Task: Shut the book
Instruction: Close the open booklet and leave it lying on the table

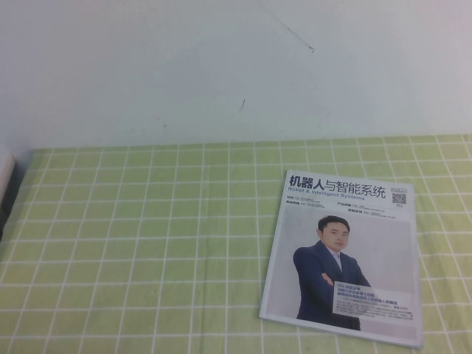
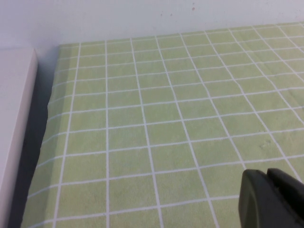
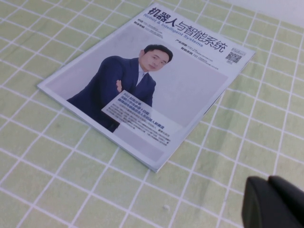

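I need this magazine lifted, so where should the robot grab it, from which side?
The magazine lies flat and closed, so probably pinch its thin near edge, coming low from the robot's side. The right pincer hangs near that edge; the left pincer is over green cloth.

Showing smooth, faintly glossy paper on the thin rectangular white-covered book [image 3: 142,80], near the dull black plastic right gripper [image 3: 275,204]. Showing soft matt fabric in the green-and-white checked cloth [image 2: 166,118] beneath the dull black plastic left gripper [image 2: 270,202]. Showing matt white paint on the wall [image 1: 221,66] beyond both.
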Controlling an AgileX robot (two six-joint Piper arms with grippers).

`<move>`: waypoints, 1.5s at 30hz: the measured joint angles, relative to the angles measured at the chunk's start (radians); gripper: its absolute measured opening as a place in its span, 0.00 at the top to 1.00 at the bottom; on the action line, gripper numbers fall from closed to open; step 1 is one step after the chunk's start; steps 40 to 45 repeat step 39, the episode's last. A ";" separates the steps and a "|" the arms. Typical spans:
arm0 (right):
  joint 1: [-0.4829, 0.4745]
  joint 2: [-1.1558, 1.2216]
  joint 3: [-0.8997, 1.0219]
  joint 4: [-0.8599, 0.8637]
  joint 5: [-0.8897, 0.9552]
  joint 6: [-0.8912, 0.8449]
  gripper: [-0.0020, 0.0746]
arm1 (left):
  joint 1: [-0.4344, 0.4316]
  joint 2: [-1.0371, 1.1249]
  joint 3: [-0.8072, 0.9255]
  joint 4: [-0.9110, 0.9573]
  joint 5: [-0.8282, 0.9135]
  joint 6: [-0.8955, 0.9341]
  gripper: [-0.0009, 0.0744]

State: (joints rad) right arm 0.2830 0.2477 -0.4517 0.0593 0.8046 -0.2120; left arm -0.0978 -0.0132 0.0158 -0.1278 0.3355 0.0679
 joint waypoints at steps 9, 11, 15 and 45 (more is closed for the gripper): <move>0.000 0.000 0.000 0.000 0.000 0.000 0.98 | 0.000 0.000 0.000 0.001 0.000 0.000 0.99; 0.000 0.000 0.000 0.000 0.000 0.000 0.98 | 0.000 0.000 0.000 0.001 0.000 0.000 0.99; 0.000 0.000 0.000 0.000 0.000 0.000 0.98 | 0.000 0.000 0.000 0.001 0.000 0.000 0.99; -0.228 -0.259 0.411 -0.125 -0.378 0.000 0.98 | 0.000 0.000 0.000 0.004 0.000 0.000 0.99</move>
